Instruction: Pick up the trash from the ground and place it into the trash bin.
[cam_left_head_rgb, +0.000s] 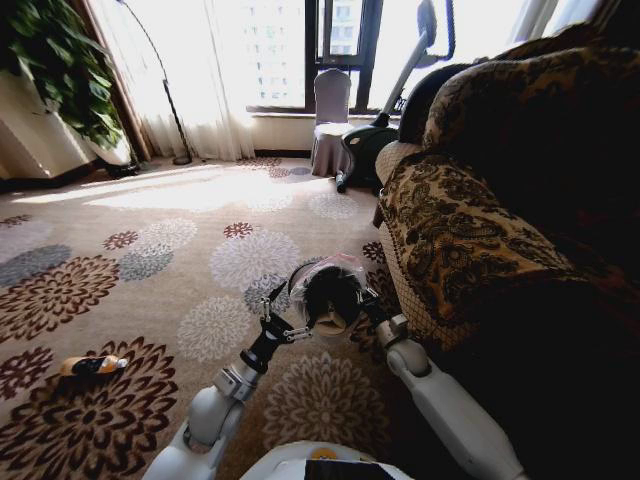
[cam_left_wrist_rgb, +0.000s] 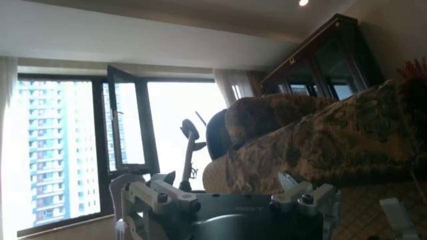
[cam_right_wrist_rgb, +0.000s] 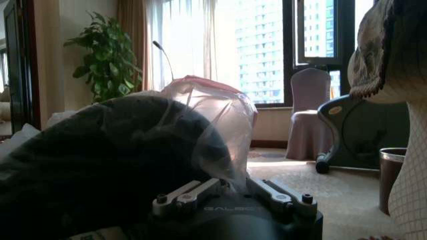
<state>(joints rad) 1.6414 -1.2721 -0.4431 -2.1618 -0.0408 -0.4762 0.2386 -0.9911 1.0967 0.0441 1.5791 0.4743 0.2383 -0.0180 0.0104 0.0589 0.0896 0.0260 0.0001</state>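
On a floral carpet beside a sofa (cam_left_head_rgb: 470, 230), the right tool (cam_left_head_rgb: 367, 303) grips the bagged rim of the trash bin (cam_left_head_rgb: 328, 295). The left tool is wide open. An orange bottle (cam_left_head_rgb: 90, 366) lies well apart. The thin bag could slip, tipping the bin.

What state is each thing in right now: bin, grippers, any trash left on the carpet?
trash bin: off the carpet, tilted toward the robot, bag bunched over its rim.
left gripper: at the bin's left side, against it.
right gripper: at the bin's right side, against it.
yellow-orange bottle: lying on the carpet to the robot's left, untouched.
window: one pane swung open.
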